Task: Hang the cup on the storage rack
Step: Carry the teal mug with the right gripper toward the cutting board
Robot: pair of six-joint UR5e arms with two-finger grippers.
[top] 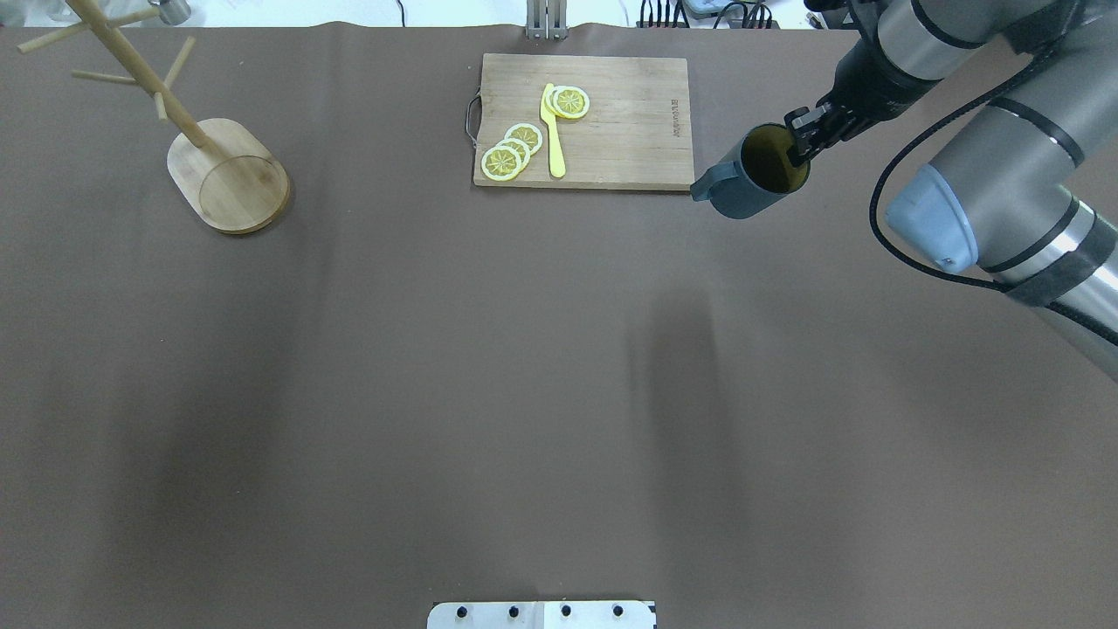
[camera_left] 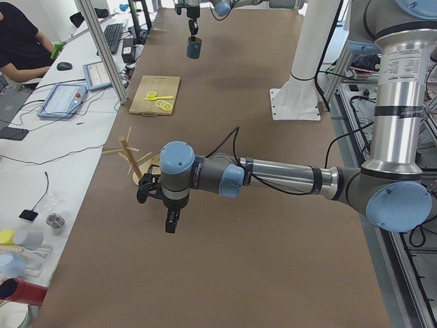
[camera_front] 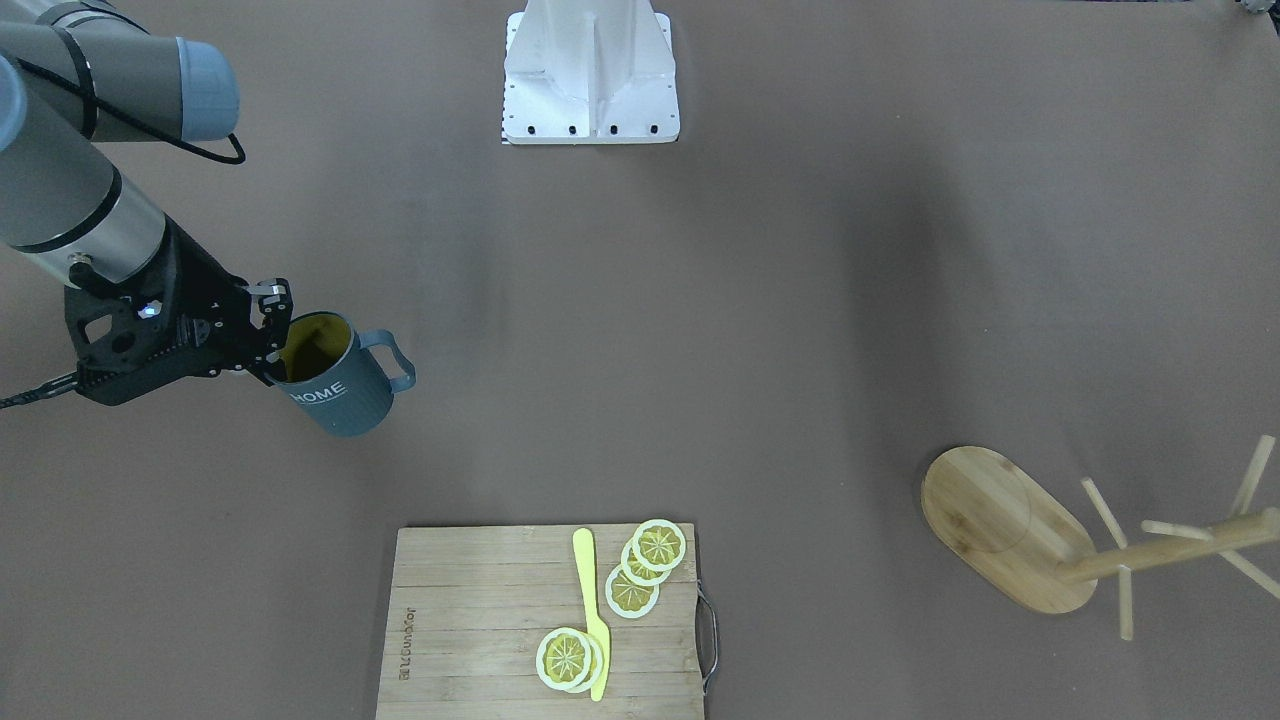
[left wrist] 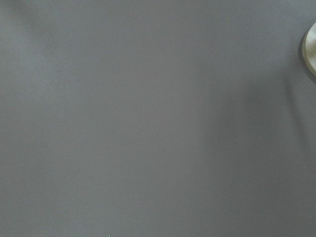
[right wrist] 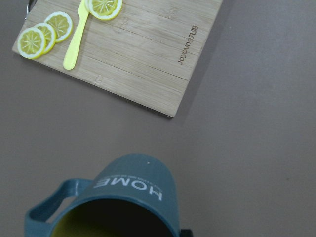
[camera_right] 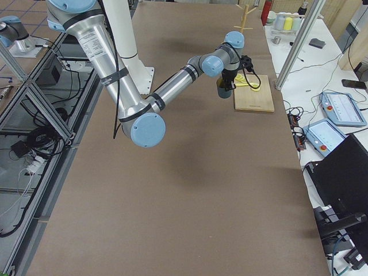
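Note:
My right gripper [camera_front: 275, 335] is shut on the rim of the dark blue-grey "HOME" cup [camera_front: 335, 395], one finger inside and one outside. The cup hangs slightly tilted, its handle [camera_front: 395, 360] pointing away from the gripper. It also shows in the overhead view [top: 755, 179] and the right wrist view [right wrist: 131, 190]. The bamboo storage rack [top: 229, 175] stands at the far left corner, its pegs bare [camera_front: 1170, 550]. My left gripper [camera_left: 171, 225] hangs over the table near the rack [camera_left: 133, 157]; I cannot tell whether it is open or shut.
A bamboo cutting board [top: 603, 122] with lemon slices [top: 511, 148] and a yellow knife [top: 552, 131] lies just left of the cup. The robot's white base mount [camera_front: 590, 70] is at the near edge. An operator and desks lie beyond the far edge [camera_left: 27, 41].

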